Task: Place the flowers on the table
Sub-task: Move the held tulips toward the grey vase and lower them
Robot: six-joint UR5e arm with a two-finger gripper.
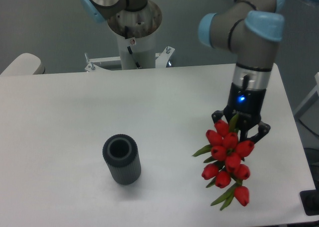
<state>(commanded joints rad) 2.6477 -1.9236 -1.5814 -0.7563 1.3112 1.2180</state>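
The flowers, a bunch of red tulip buds with green leaves, are at the right of the white table, near its front edge. The buds spread down towards the front; the stems and their ends are hidden. My gripper points down at a slant at the bunch's far end, its fingers closed around the top buds and its tips hidden among them. I cannot tell whether the bunch rests on the table or hangs above it.
A dark grey ribbed cylinder vase stands upright left of centre, well apart from the flowers. The arm's base is mounted at the table's far edge. The table's right edge runs close to the gripper.
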